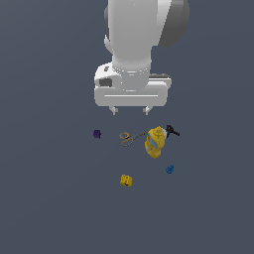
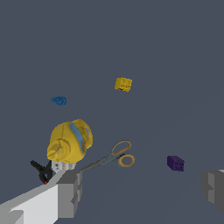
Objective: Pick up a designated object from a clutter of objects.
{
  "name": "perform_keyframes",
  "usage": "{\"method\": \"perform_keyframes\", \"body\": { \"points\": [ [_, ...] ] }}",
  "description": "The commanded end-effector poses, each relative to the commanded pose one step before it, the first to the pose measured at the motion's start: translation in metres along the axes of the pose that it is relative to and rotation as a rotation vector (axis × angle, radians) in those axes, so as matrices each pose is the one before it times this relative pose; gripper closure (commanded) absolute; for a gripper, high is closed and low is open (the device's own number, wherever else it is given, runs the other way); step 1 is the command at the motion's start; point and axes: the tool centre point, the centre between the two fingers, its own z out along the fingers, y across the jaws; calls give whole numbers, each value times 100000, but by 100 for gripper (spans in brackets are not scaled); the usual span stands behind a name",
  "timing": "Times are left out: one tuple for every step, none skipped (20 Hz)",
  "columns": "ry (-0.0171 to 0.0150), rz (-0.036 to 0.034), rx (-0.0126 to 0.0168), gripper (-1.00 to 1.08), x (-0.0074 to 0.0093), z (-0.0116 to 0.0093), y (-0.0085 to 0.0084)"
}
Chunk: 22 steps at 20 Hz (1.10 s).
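Note:
The small yellow block with dark spots lies on the grey floor, nearest the front of the exterior view; it also shows in the wrist view. My gripper hangs open and empty above the clutter, well behind the block. Its grey fingers frame the wrist view. The clutter holds a yellow bottle with a blue label, tan-handled scissors, a black piece, a purple piece and a blue piece.
The white arm rises at the back of the exterior view. The bottle, scissors and black piece lie close together; the yellow block, blue piece and purple piece each lie apart on the grey floor.

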Motion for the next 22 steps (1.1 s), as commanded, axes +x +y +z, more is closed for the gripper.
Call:
{"method": "perform_keyframes", "body": {
  "points": [
    [0, 0, 0, -92, 0, 0, 1],
    [70, -125, -58, -92, 11, -24, -53],
    [193, -340, -154, -92, 37, -65, -136],
    [324, -562, -256, -92, 59, -112, -231],
    [452, -764, -353, -92, 80, -158, -321],
    [582, -941, -444, -92, 98, -209, -412],
    [602, -904, -446, -92, 94, -224, -423],
    [473, -636, -340, -92, 65, -186, -331],
    [340, -379, -236, -92, 37, -144, -237],
    [205, -145, -135, -92, 10, -98, -143],
    [53, 33, -30, -92, -4, -35, -46],
    [-22, 93, 20, -92, -14, 1, 21],
    [-55, 24, 35, -92, -5, 28, 43],
    [-79, -105, 42, -92, 23, 60, 55],
    [-40, -298, 5, -92, 43, 63, 32],
    [-18, -473, -20, -92, 66, 74, 19],
    [-4, -639, -39, -92, 87, 87, 8],
    [2, -780, -51, -92, 107, 104, 9],
    [-3, -901, -55, -92, 123, 124, 16],
    [-17, -1013, -53, -92, 138, 147, 26],
    [-29, -1120, -50, -92, 151, 169, 37],
    [-37, -1228, -50, -92, 165, 190, 47]
  ]
}}
